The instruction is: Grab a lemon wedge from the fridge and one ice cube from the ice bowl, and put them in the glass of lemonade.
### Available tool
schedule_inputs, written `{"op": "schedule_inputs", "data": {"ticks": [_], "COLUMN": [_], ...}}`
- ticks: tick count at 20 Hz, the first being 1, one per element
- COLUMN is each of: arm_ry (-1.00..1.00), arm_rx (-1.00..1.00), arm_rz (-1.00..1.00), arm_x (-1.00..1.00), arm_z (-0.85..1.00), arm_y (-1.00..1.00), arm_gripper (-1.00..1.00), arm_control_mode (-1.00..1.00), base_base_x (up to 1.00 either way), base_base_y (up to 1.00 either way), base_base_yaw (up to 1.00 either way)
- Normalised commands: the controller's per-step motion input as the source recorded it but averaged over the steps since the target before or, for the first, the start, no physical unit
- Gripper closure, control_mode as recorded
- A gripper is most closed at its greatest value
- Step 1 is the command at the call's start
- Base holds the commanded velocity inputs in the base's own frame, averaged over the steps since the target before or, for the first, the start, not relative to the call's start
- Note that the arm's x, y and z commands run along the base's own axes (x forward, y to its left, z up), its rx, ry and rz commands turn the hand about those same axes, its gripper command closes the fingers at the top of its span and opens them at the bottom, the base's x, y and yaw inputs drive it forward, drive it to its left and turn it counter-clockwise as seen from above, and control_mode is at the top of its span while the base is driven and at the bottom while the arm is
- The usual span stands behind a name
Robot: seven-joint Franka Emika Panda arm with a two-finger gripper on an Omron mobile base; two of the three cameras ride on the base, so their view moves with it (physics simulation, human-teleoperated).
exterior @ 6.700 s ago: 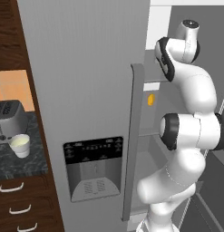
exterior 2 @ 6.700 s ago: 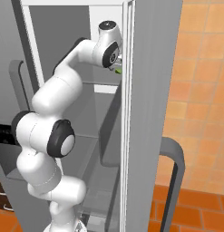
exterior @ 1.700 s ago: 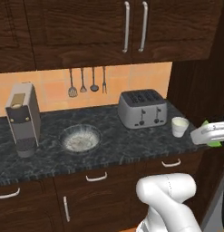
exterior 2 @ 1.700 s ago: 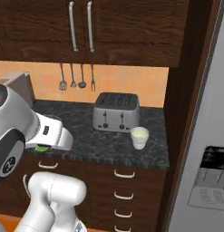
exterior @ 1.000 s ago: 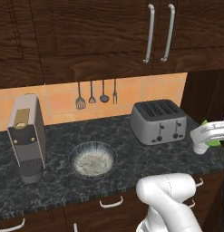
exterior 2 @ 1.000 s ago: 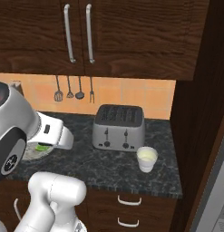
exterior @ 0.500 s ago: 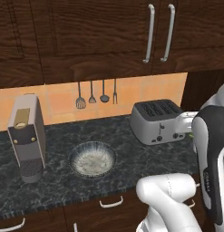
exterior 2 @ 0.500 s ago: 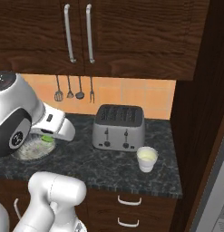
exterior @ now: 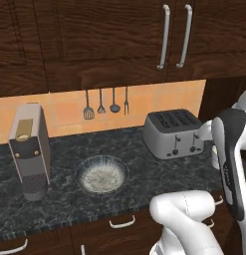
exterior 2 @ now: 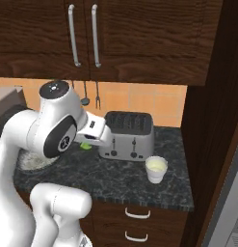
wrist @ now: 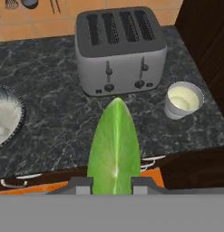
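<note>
My gripper (wrist: 111,181) is shut on a green wedge (wrist: 114,145), the lemon wedge. It hangs above the counter's front edge, facing the toaster (wrist: 119,47). The glass of lemonade (wrist: 181,99) stands to the right of the toaster, apart from the gripper, and is seen as a small whitish cup (exterior 2: 156,169). The ice bowl (exterior: 82,167) lies left of the toaster, its rim (wrist: 18,106) at the hand view's left edge. From the right base, the green piece (exterior 2: 85,145) peeks below the hand. A strip of the fridge (exterior 2: 229,207) shows at far right.
A tall coffee machine (exterior: 29,149) stands at the counter's left. Utensils (exterior: 100,102) hang on the orange tiled wall, and dark cabinets (exterior: 164,40) hang above. A dark wood panel (exterior 2: 209,111) closes the counter's right end. Drawers (exterior 2: 137,212) run below the counter.
The base left the fridge and drove along the counter, then stopped. In the last second the arm swung up and forward, carrying the green wedge towards the toaster.
</note>
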Motion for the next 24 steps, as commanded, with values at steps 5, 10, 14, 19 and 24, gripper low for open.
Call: {"op": "schedule_inputs", "data": {"ticks": [5,10,14,19,24], "arm_ry": [0.2,0.0,0.0,0.0,0.0], "arm_rx": [0.01,0.04,0.0,0.0,0.02], "arm_rz": [-0.3,-0.23,-0.2,-0.1,-0.05], "arm_x": [0.15,0.0,0.03,0.56,0.52], "arm_z": [-0.14,-0.61,-0.59,-0.41,-0.27], "arm_y": [-0.76,-0.54,-0.44,-0.3,-0.4], "arm_gripper": [1.0,1.0,1.0,1.0,1.0], "arm_control_mode": [-1.0,-1.0,-1.0,-1.0,-1.0], "base_base_x": [0.0,0.0,0.0,0.0,0.0], "base_base_y": [0.0,0.0,0.0,0.0,0.0], "base_base_yaw": [0.0,0.0,0.0,0.0,0.0]}}
